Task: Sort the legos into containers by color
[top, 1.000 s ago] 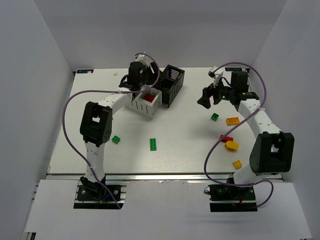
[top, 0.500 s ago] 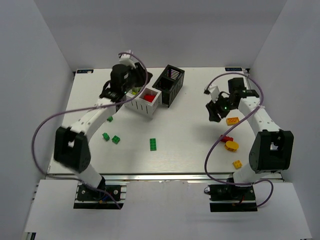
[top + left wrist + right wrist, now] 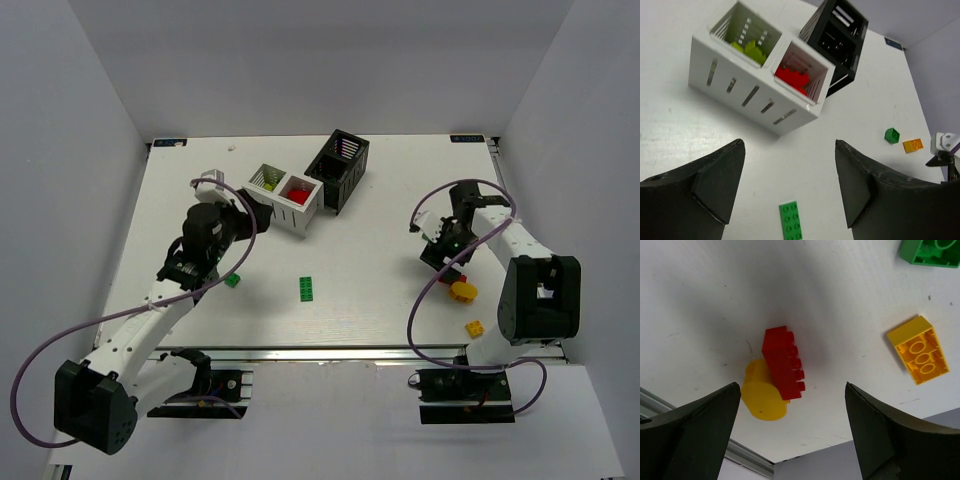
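- Directly beneath the right hand (image 3: 792,386), which is spread wide, the red brick (image 3: 783,363) lies on the surface (image 3: 715,300), touching a yellow round piece (image 3: 761,396).
- Its long axis crosses the closing line.

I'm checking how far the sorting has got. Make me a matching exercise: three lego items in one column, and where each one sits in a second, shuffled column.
Column one:
1. lime legos
2. loose red brick
3. long green brick

Column two:
a. against a round yellow piece
b. inside the white container
c. flat on the table, touching nothing

Pairs: 1-b, 2-a, 3-c
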